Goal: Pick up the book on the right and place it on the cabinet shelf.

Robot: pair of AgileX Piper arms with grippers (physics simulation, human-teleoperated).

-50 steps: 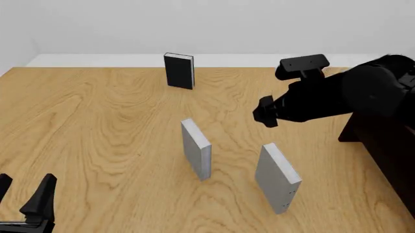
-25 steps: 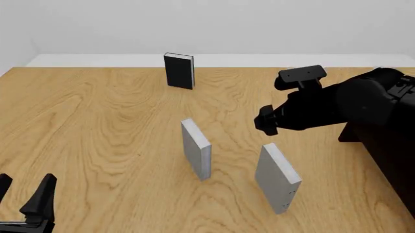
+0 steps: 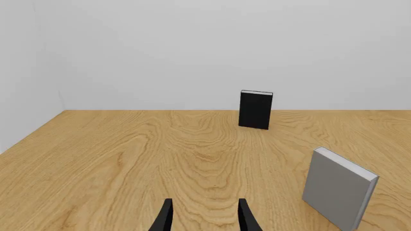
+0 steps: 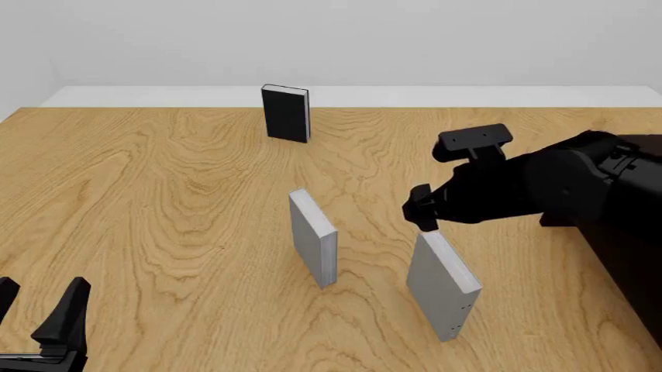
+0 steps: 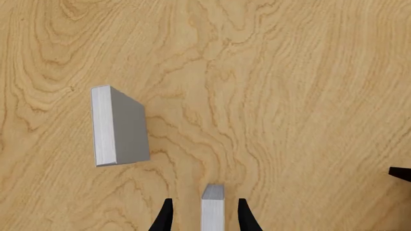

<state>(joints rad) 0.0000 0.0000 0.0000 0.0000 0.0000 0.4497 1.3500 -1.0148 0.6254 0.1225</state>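
Observation:
The book [image 4: 443, 284], a plain light-grey hardcover, stands upright on the table at the near right. My right gripper [image 4: 422, 214] hangs open just above its far top corner. In the right wrist view the book's top edge [image 5: 212, 211] sits between the two fingers of the right gripper [image 5: 204, 202], with a gap on each side. The very dark cabinet shelf [image 4: 631, 271] fills the right edge, partly behind the right arm. My left gripper [image 4: 39, 322] rests open at the near left corner with nothing in it; its wrist view shows the same open left gripper [image 3: 204, 208].
A second grey book [image 4: 313, 238] stands upright left of the first, also seen as the grey book [image 5: 119, 126] and the grey book [image 3: 338, 187]. A black book [image 4: 285, 113] stands near the table's far edge, shown too as the black book [image 3: 255, 109].
My right arm has come down and nearer, from above the table behind the right book to just over its top edge. The left arm and the books have not moved.

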